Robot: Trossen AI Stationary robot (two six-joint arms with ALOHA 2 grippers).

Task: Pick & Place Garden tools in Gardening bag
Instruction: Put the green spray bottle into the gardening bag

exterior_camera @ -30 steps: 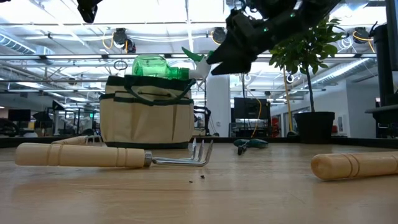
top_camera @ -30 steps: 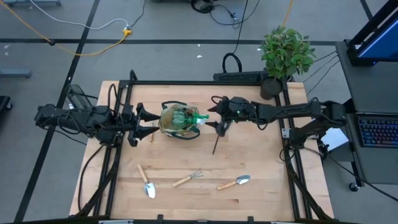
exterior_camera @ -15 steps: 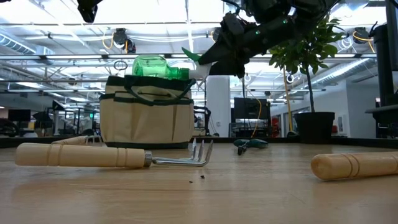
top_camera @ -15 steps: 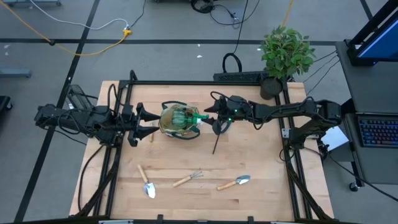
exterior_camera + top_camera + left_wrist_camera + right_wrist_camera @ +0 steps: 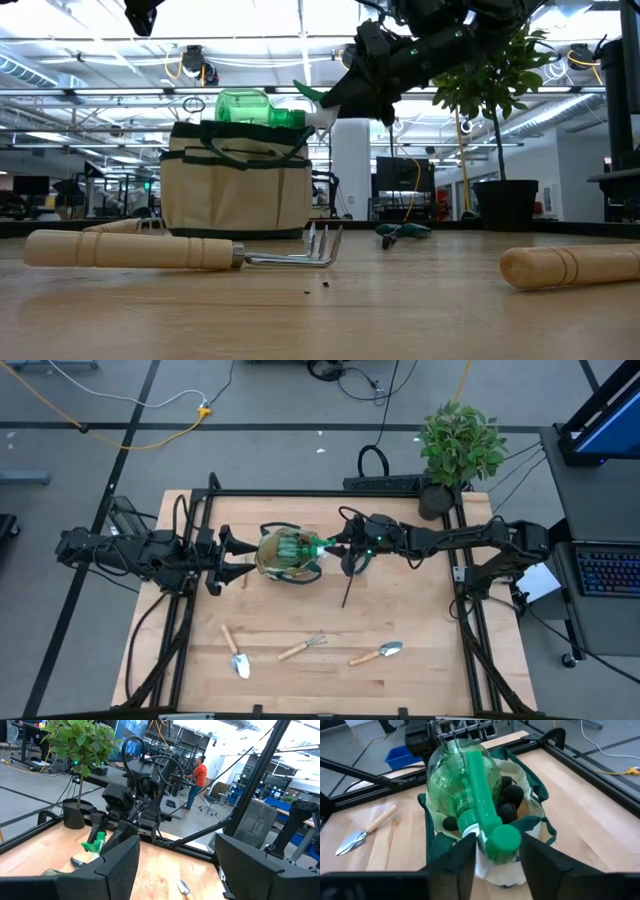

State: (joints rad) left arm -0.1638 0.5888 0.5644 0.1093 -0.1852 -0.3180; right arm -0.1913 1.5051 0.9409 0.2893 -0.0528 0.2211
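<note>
Wooden table [image 5: 420, 650] holds the bag [image 5: 282, 565]; the spray bottle [image 5: 470, 795] lies across its top. Right gripper [image 5: 340, 550] has jaws apart around the bottle's cap; left gripper [image 5: 238, 558], beside the bag, is also spread. Bottle looks light, smooth, slippery; its narrow neck seems the best hold.

**Nothing legible from my station**

I can't make out any lettering, brand, number or sign in my feeds. The green spray bottle [image 5: 470, 795] shows me plain plastic with no label, the gardening bag [image 5: 237, 190] shows bare tan fabric, and the screens beyond the counter [image 5: 400, 680] are too small to read.
</note>
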